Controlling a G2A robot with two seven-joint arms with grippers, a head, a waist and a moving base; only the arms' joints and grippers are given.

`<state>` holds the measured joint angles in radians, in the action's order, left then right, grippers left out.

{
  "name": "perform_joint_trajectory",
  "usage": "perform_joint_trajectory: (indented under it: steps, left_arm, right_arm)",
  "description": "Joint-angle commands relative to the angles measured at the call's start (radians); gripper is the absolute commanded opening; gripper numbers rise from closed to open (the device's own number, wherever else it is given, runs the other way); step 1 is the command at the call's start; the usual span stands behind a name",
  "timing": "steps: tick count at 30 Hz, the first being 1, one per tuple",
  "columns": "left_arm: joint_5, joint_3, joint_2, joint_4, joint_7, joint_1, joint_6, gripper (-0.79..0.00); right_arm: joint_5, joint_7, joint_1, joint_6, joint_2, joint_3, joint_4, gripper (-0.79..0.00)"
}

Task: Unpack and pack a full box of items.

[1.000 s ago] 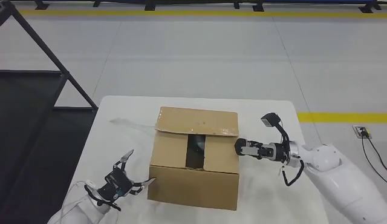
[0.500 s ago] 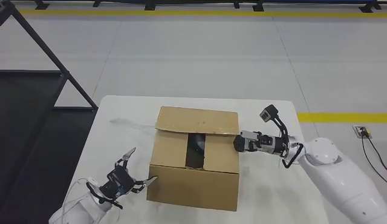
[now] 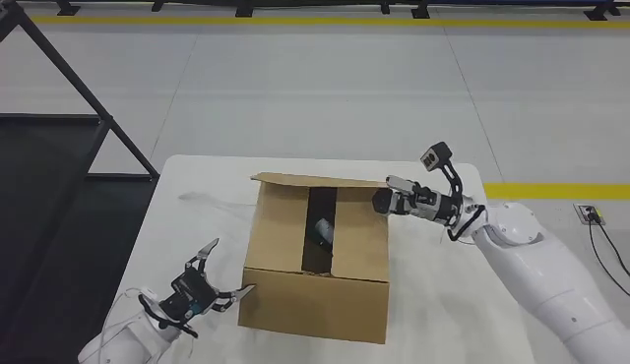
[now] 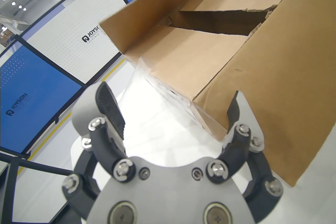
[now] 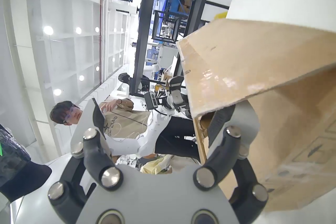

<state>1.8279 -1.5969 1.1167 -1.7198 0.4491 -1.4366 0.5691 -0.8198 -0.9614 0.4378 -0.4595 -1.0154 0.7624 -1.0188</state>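
So in the last second the right gripper (image 3: 386, 199) swung up from the side of the cardboard box (image 3: 315, 285) to its far corner and levered the far flap (image 3: 315, 180) from lying over the top to standing nearly upright. It was released, not clamped. One finger (image 5: 223, 117) sat tucked behind the flap's edge and the other was out in free air, so I'd call that prying rather than gripping.

The left gripper (image 3: 227, 271) hadn't budged. It was spread wide, holding nothing, with the box's near corner right ahead of its fingertips. I couldn't tell whether they touched.

For the task, I'd say unpacking had barely begun. The two inner flaps (image 3: 359, 238) just beyond the right gripper still covered most of the opening.

Hard to make out:
- Through the gap between those flaps only one dark, rounded item (image 3: 323, 230) showed, and I couldn't identify it or judge how full the box was.
- A clear film (image 4: 157, 83), maybe tape, trailed from the box's side ahead of the left gripper.
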Motion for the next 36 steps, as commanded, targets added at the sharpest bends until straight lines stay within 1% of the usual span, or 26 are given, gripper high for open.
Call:
perform_joint_trajectory:
  steps: [1, 4, 11, 15, 20, 22, 26, 30, 33, 36]
  left_arm:
    - [-0.007, 0.000, -0.001, 0.002, 0.006, 0.001, -0.001, 0.000]
    - [-0.017, -0.001, -0.004, 0.001, 0.014, -0.001, -0.003, 0.000]
    - [-0.055, -0.002, -0.008, -0.014, 0.032, -0.014, 0.007, 0.000]
    - [-0.064, 0.005, -0.010, -0.018, 0.040, -0.017, 0.008, 0.000]
    - [-0.066, 0.011, -0.013, -0.019, 0.045, -0.018, 0.008, 0.000]
    - [-0.068, 0.014, -0.015, -0.018, 0.047, -0.018, 0.010, 0.000]
    - [-0.061, 0.016, -0.018, -0.014, 0.057, -0.020, 0.015, 0.000]
    - [-0.056, 0.020, -0.022, -0.012, 0.061, -0.019, 0.024, 0.000]
    - [-0.073, 0.018, -0.022, -0.013, 0.067, -0.023, -0.002, 0.000]
    - [-0.132, -0.002, -0.020, -0.021, 0.053, -0.037, -0.047, 0.000]
  right_arm:
    - [0.033, 0.079, -0.024, -0.007, -0.018, -0.013, 0.016, 0.000]
    - [0.081, 0.194, -0.064, -0.003, -0.052, -0.042, 0.047, 0.000]
    - [0.266, 0.480, -0.151, 0.054, -0.143, -0.141, 0.147, 0.000]
    - [0.326, 0.576, -0.182, 0.105, -0.193, -0.183, 0.221, 0.000]
    - [0.318, 0.549, -0.205, 0.134, -0.244, -0.205, 0.315, 0.000]
    - [0.313, 0.518, -0.214, 0.149, -0.261, -0.210, 0.353, 0.000]
    - [0.312, 0.496, -0.229, 0.143, -0.288, -0.209, 0.416, 0.000]
    - [0.304, 0.479, -0.235, 0.113, -0.306, -0.195, 0.455, 0.000]
    - [0.280, 0.403, -0.227, 0.043, -0.310, -0.175, 0.454, 0.000]
    - [0.271, 0.326, -0.217, -0.006, -0.306, -0.155, 0.435, 0.000]
